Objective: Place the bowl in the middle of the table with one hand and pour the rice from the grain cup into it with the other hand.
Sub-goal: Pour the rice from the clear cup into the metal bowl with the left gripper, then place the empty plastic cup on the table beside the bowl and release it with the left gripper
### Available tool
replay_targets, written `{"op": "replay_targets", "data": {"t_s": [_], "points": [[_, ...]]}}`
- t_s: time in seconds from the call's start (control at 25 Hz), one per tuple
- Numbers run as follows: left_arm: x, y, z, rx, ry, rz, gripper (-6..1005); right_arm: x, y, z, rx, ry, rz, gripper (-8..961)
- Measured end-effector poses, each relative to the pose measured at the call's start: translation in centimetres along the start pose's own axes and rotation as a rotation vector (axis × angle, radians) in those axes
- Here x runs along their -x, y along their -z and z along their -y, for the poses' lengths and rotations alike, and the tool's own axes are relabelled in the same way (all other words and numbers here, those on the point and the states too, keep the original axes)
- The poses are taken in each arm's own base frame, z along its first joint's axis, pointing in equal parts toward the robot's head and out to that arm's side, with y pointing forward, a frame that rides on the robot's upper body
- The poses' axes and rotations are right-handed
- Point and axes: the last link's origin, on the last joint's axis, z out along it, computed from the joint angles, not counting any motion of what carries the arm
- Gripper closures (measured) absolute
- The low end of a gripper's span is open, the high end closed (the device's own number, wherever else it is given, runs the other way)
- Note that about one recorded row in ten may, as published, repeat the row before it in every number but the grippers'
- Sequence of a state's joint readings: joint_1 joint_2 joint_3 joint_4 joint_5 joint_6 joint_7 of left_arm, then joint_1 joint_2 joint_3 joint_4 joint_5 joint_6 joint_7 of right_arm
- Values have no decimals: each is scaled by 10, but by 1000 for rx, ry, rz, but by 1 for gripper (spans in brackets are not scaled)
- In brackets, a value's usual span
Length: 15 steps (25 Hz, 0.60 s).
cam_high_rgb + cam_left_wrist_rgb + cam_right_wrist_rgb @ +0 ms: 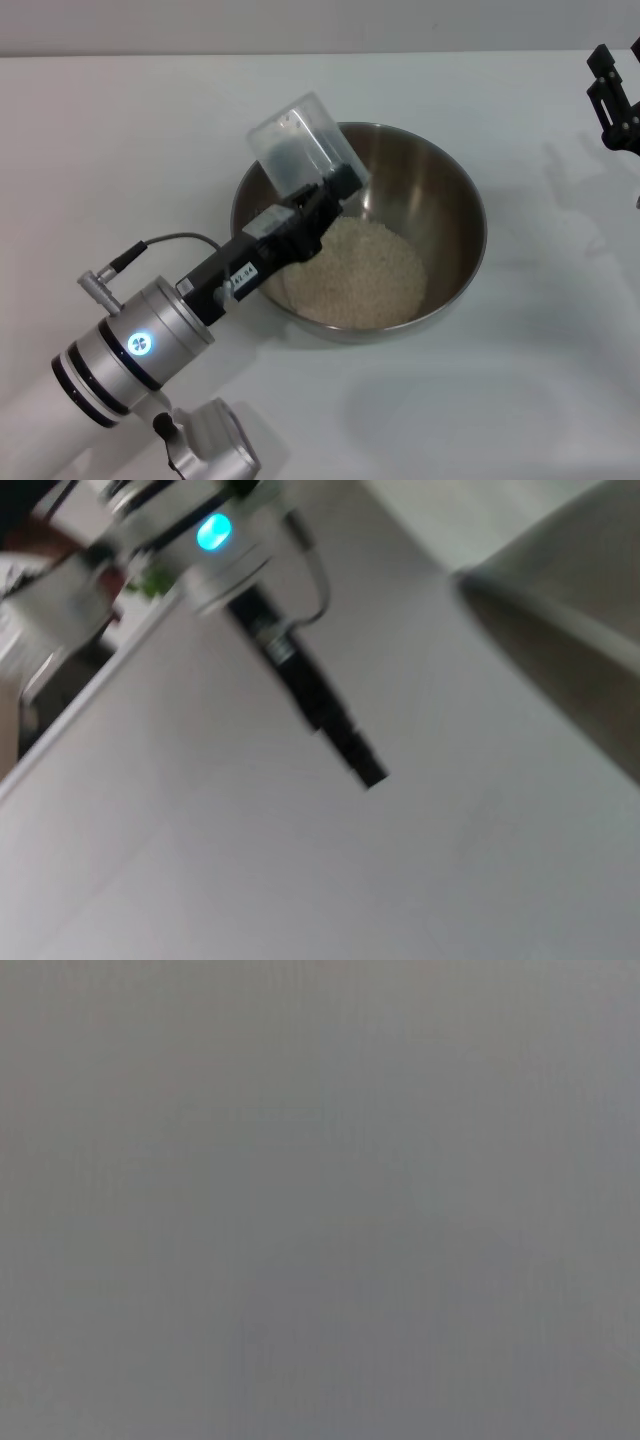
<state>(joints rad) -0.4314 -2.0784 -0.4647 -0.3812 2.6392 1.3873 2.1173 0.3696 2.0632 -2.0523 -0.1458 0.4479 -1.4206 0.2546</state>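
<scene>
Bowl [420,205] sitting roughly mid-table [520,400], holding a pale heap of rice [355,272] across its floor and near wall. Left gripper [325,205] reaching in over the near-left rim, fingers clamped on the cup [300,145], which is tipped well over with its mouth facing down toward the rice; little or nothing visibly left inside, so probably the tail of the pour. Right gripper [615,95] parked off at the far right edge, well apart from the bowl; part open. Right wrist view plain grey, nothing to read. Left wrist view only a stretch of table, a blurred edge of the bowl [560,650] and the other arm farther off. To finish well: hold the mouth inside the rim line, not over the edge, so stray grains land on the heap; roll the wrist a touch further only if grains cling, slowly, without knocking the rim; keep the grip firm on the cup; level the cup before drawing it clear of the bowl. Main risk: a nudge shifting the bowl off centre.
</scene>
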Motion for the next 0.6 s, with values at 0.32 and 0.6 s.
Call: {"op": "replay_targets", "data": {"t_s": [0.32,0.6], "points": [[13,-3,6,-32,496,126,929,0,0,0,-2,0,1,477],[34,-3,-1,-78,1022,323,924,0,0,1,-6,0,2,477]]}}
